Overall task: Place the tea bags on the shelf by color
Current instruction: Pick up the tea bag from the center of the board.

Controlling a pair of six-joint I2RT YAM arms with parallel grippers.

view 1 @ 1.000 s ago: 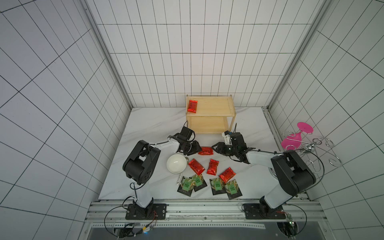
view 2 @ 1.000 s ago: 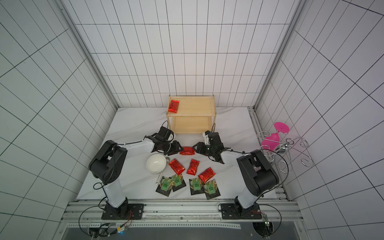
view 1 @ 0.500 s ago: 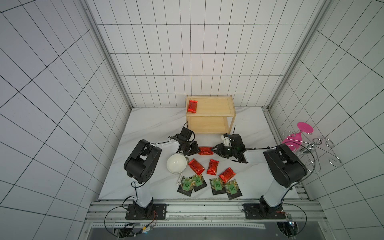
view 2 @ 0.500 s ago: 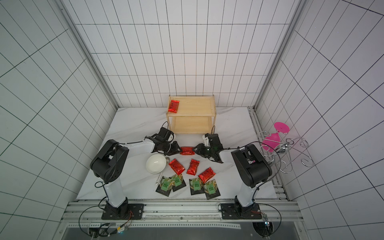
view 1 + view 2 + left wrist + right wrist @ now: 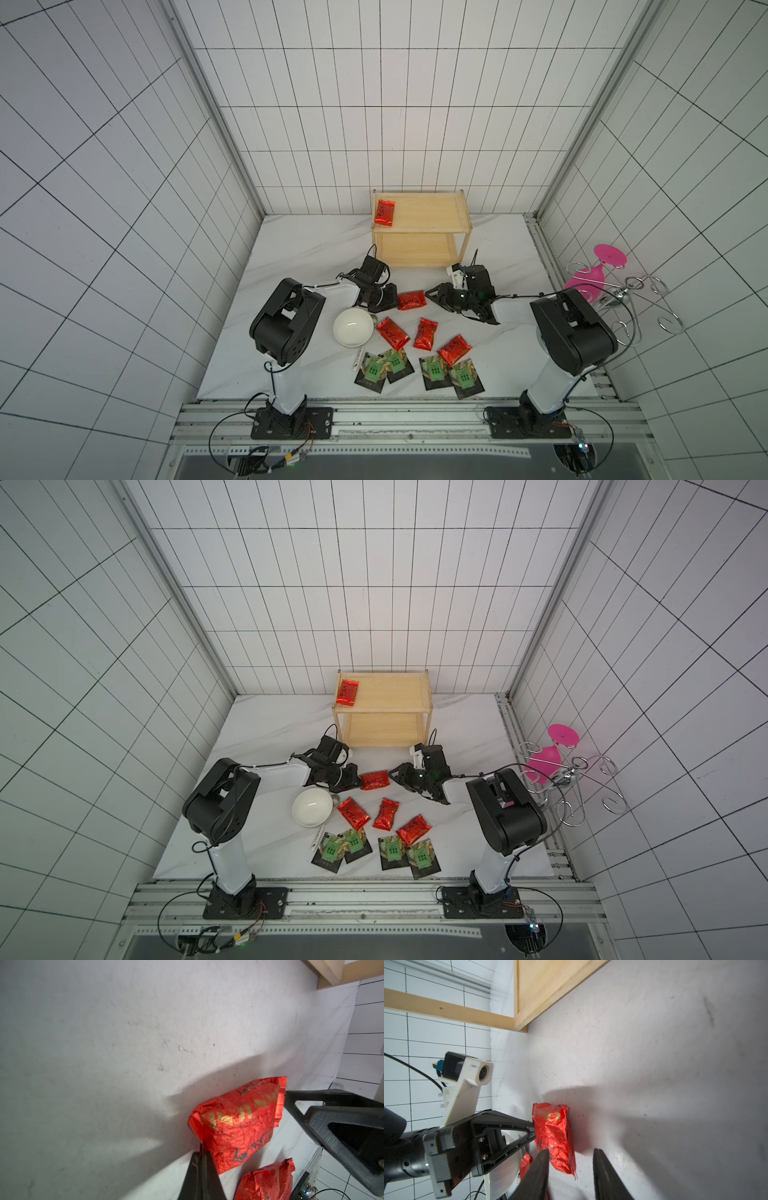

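Note:
A red foil tea bag lies on the marble table in front of the shelf. My left gripper is shut on that bag's sealed edge. At the bag's other end, my right gripper stands open, one finger beside the foil. One red tea bag rests on the shelf's top board. Three more red bags and several black green-labelled packets lie nearer the front.
A white bowl sits just in front of my left gripper, with a white-handled spoon beside it. A chrome wire rack holding a pink glass stands on the table near its right edge. The shelf's lower board is bare.
My left jaws have closed onto the red bag's edge. The right gripper has moved in toward the bag's other end and narrowed slightly.

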